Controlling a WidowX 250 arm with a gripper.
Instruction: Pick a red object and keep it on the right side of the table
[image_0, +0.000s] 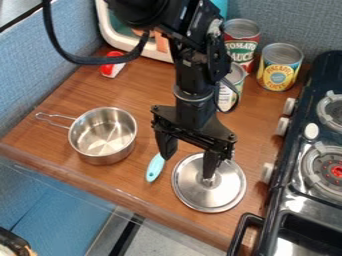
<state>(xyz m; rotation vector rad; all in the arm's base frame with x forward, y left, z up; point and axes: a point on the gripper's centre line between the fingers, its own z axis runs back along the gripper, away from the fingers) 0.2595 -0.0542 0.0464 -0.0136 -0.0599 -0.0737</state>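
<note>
- Hand (188, 164): fingers wide apart, nothing held; over lid (226, 192).
- Red-and-white item (112, 64), prob. target: upper L of hand in view, well apart; long axis unclear, partly behind cable (87, 61).
- Approach: likely easiest from pot (101, 136) side, w/ blue wall (40, 65) & white-framed box (104, 24) limiting room.

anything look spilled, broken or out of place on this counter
Nothing looks spilled or broken. The metal lid lies flat on the counter instead of on the pot, slightly odd but probably just set aside.
</note>
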